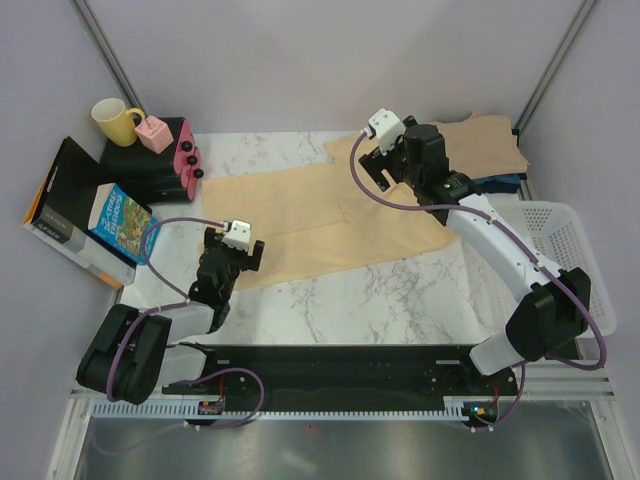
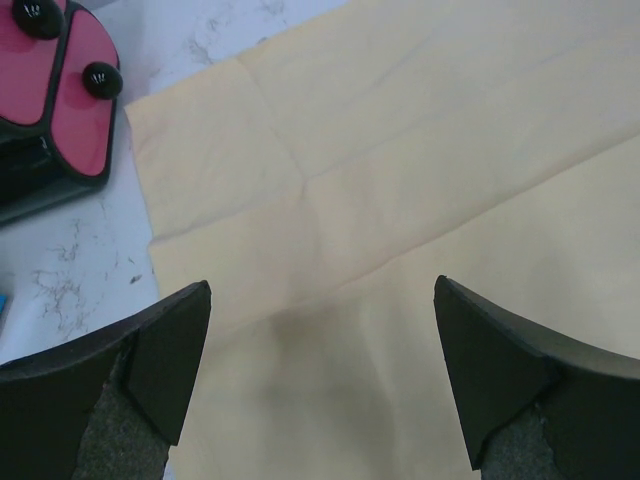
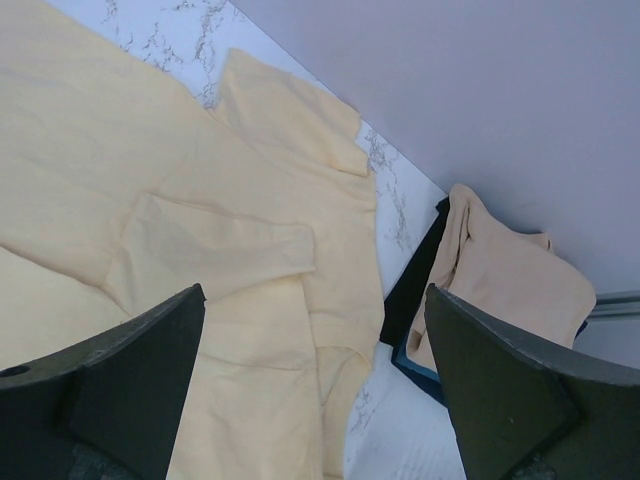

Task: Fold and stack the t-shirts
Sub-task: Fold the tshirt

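Cream-yellow cotton, one of the t-shirts (image 1: 330, 215), lies flat on the marble surface (image 1: 400, 290). In the top view it runs from 8 o'clock to 1 o'clock across the centre. A tan-beige shirt (image 1: 485, 140) sits at 1 o'clock on a pile of dark shirts (image 1: 497, 183), just beside the white basket (image 1: 560, 230).

**Tool state**
- Left tool (image 2: 322, 285): jaws spread wide and holding nothing. It hangs over the 8 o'clock end of the yellow shirt, near the cloth's edge.
- Right tool (image 3: 315, 290): jaws spread wide and holding nothing. It hangs over the 1 o'clock end.

**Step in hand**
The yellow shirt appears to be mid-fold. In the right wrist view, one flap lies turned in over the body, while a sleeve at 12 o'clock lies stretched out flat. A folded stack is visible, so the task is judged to be past its early stage.

**Next move**
1. Lower each tool until one fingertip can slide under a cloth edge.
2. Pinch every layer at that edge, not only the top one.
3. Lift both ends level and carry them across together, keeping the crease straight.

**Caution**
Soft cotton sags and slips, so a shallow pinch is likely to drop it.
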Robot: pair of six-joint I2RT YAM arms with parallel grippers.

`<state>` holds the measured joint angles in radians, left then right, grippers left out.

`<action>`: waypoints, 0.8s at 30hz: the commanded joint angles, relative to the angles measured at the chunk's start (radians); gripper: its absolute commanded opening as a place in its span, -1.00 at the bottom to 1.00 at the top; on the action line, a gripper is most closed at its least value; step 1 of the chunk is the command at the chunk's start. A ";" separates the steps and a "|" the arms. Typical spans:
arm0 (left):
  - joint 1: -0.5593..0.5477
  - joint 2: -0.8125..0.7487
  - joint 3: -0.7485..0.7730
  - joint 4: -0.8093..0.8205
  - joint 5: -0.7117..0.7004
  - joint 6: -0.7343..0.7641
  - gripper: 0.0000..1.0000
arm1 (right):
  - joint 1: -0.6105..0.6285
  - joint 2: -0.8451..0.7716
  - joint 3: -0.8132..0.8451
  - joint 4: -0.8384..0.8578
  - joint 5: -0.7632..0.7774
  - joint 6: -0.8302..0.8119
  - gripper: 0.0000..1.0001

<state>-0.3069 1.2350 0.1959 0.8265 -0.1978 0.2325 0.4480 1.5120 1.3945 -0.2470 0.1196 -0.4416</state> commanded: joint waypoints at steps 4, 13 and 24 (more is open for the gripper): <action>0.088 0.087 -0.036 0.322 0.121 -0.050 0.99 | 0.044 0.014 0.043 -0.006 0.031 -0.032 0.96; 0.296 0.136 0.071 0.149 0.533 -0.128 0.99 | 0.066 0.068 0.083 -0.009 0.041 -0.049 0.96; 0.336 0.192 0.014 0.315 0.479 -0.194 0.99 | 0.080 0.085 0.075 -0.018 0.041 -0.071 0.96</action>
<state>0.0071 1.4254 0.1635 1.1149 0.3077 0.1081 0.5194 1.6001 1.4441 -0.2695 0.1490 -0.4942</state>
